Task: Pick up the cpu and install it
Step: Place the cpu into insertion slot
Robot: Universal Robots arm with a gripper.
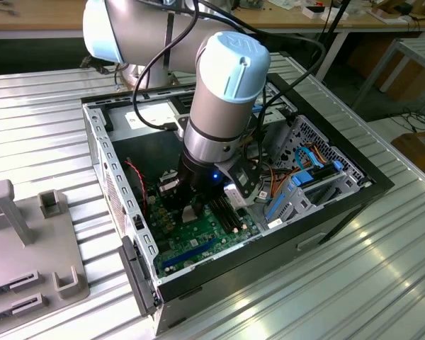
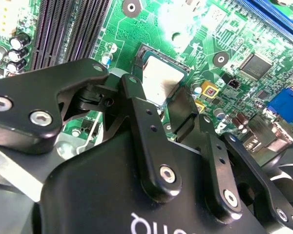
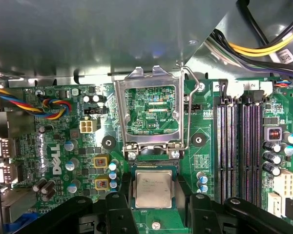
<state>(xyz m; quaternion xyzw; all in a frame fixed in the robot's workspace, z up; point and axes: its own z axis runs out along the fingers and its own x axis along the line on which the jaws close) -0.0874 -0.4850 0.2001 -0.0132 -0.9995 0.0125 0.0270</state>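
Observation:
The cpu (image 3: 153,187) is a small square chip with a pale silver top. It lies level in or just over the black-framed socket (image 3: 154,167) on the green motherboard (image 3: 53,161). My gripper (image 3: 154,201) is shut on it, with a black finger against each of two opposite sides. In the second wrist view the cpu (image 2: 158,78) shows between those fingers (image 2: 136,100). In the exterior view the gripper (image 1: 191,211) reaches down into the open computer case (image 1: 340,212) over the motherboard (image 1: 198,241).
The socket's metal load plate (image 3: 153,80) and its lever stand flipped open just beyond the socket. Black memory slots (image 3: 237,146) run beside it, and coloured cables (image 3: 44,107) cross the board's edge. A grey fixture block (image 1: 28,241) sits outside the case at the exterior view's left.

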